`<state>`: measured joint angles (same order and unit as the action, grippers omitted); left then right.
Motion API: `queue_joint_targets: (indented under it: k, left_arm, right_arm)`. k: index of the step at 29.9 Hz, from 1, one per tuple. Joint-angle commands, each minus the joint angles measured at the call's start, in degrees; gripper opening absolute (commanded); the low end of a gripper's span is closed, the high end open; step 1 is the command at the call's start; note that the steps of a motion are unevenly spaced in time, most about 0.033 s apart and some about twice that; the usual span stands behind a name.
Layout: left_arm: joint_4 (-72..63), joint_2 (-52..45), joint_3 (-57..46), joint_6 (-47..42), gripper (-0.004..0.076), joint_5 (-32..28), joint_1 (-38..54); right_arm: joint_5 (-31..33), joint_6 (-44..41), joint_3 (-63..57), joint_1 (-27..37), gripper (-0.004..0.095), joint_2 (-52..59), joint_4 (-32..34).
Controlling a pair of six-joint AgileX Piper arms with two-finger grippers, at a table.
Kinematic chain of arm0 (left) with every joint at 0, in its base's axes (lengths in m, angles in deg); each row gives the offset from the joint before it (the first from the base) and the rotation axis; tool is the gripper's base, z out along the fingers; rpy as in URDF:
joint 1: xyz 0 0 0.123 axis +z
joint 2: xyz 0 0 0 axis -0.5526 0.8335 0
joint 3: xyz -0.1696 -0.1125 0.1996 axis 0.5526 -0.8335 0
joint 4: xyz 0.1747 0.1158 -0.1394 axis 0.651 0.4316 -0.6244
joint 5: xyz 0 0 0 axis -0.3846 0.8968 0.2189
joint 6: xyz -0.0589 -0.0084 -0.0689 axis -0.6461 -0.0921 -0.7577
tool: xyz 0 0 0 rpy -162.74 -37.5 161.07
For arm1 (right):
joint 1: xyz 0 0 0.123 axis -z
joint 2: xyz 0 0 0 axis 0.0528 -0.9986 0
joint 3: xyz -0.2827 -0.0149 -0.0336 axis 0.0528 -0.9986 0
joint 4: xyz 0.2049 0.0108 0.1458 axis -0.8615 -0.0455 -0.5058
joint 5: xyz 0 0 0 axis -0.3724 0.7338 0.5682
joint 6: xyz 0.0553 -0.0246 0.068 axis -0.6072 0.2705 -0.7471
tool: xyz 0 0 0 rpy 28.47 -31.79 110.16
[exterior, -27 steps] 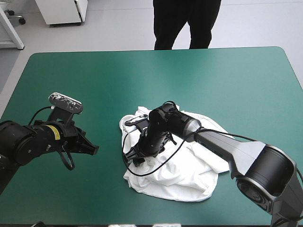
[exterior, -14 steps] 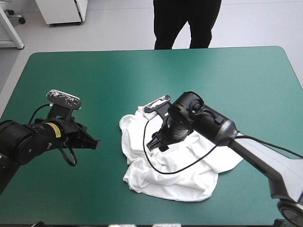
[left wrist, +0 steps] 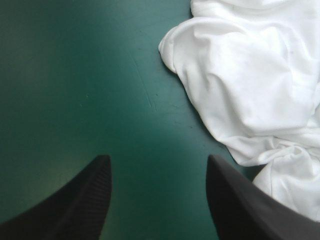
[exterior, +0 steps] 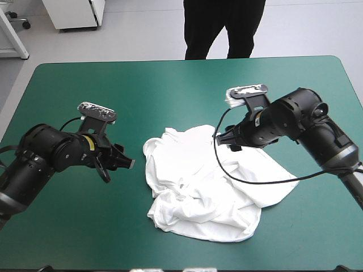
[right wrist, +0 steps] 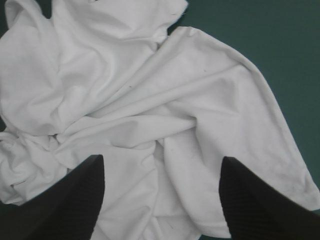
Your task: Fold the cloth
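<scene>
Table (exterior: 340, 238), teal-green cover (exterior: 113, 90); white T-shirt (exterior: 193, 175) crumpled heap near middle, toward near edge.

Two black arms with tapered fingers

The left arm (exterior: 45, 150) and right arm (exterior: 300, 116) are built of rounded, glossy black housings; a small yellow label (exterior: 87, 145) marks the left one near the wrist. The fingers (left wrist: 75, 205) of both are short, black and tapered, with blunt tips.

a lab, by the teal-green work table (exterior: 170, 85), white cabinet (exterior: 74, 12) and bare grey floor (exterior: 142, 39)
</scene>
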<state>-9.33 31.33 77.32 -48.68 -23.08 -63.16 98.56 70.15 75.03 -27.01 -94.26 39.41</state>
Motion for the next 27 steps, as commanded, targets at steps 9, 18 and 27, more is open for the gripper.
queue_joint_targets:
  k: [9,18,27]
  left_arm:
    - [-3.8,16.9,12.6,7.6,0.0452,-2.0,4.7]
    - [-6.9,29.7,18.0,13.0,0.0452,-0.1,6.2]
    - [-7.4,36.2,18.1,13.2,0.0449,-5.8,6.2]
  right_arm:
    - [0.3,5.0,-6.2,11.9,0.0536,4.9,-6.2]
    - [0.3,5.2,-6.3,11.9,0.0534,5.0,-6.1]
    - [0.3,5.3,-6.3,11.9,0.0512,5.0,-6.1]
